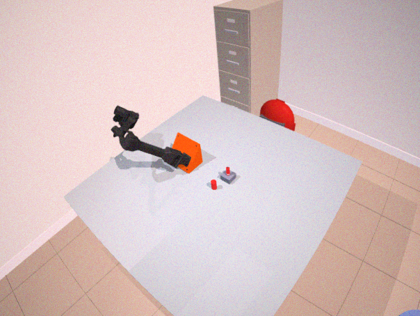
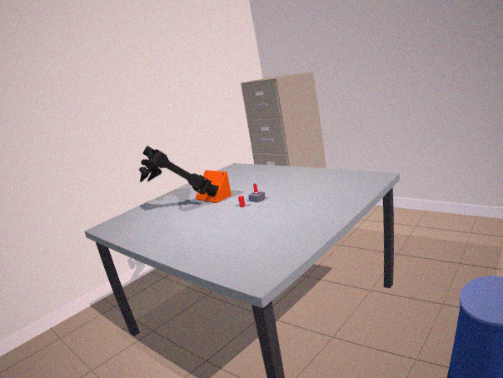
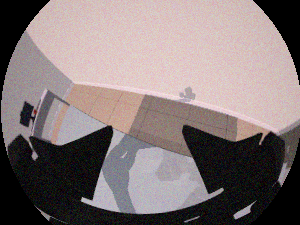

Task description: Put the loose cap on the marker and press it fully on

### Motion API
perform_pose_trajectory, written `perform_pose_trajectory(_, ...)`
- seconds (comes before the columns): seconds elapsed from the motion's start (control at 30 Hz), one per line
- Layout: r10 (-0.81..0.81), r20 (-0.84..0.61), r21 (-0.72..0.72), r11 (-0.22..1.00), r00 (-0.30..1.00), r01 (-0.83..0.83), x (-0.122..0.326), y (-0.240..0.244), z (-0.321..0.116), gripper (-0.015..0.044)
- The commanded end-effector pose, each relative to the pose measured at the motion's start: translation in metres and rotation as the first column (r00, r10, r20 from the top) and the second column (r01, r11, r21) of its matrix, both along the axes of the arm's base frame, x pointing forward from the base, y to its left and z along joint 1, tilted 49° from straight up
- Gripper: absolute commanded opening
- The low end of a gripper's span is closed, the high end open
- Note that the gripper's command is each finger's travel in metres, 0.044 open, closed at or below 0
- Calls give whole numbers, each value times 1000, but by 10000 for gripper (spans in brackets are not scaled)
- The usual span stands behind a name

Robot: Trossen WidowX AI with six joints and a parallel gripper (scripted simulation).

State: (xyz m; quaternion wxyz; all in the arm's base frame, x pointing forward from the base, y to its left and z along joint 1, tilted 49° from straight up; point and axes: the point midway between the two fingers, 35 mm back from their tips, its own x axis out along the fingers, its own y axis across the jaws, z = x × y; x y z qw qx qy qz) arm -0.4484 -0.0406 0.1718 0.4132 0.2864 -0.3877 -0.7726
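Observation:
The red cap [image 1: 213, 184] [image 2: 241, 201] stands on the table [image 1: 222, 237] [image 2: 233, 246], a short way from the holder block. The dark grey holder block [image 1: 226, 179] [image 2: 256, 197] holds the marker [image 1: 227, 170] [image 2: 256, 188] upright; its red tip end points up and bears no cap. My gripper [image 2: 146, 180] [image 3: 148, 129] is open and empty. It hangs raised over the table's wall side, on the far side of the arm's base from cap and marker. The wrist view shows neither cap nor marker.
An orange wedge-shaped block [image 1: 191, 153] [image 2: 222, 187] stands right beside the arm's base, near the holder. A pale wall rises close behind my gripper. A filing cabinet [image 1: 265, 52] [image 2: 300, 121] and a red rounded object [image 1: 277, 113] are beyond the table's far edge.

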Motion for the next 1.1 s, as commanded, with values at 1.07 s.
perform_pose_trajectory(1.07, -812, 555, 549, 195, -180, 813, 242, 387, -141, 245)
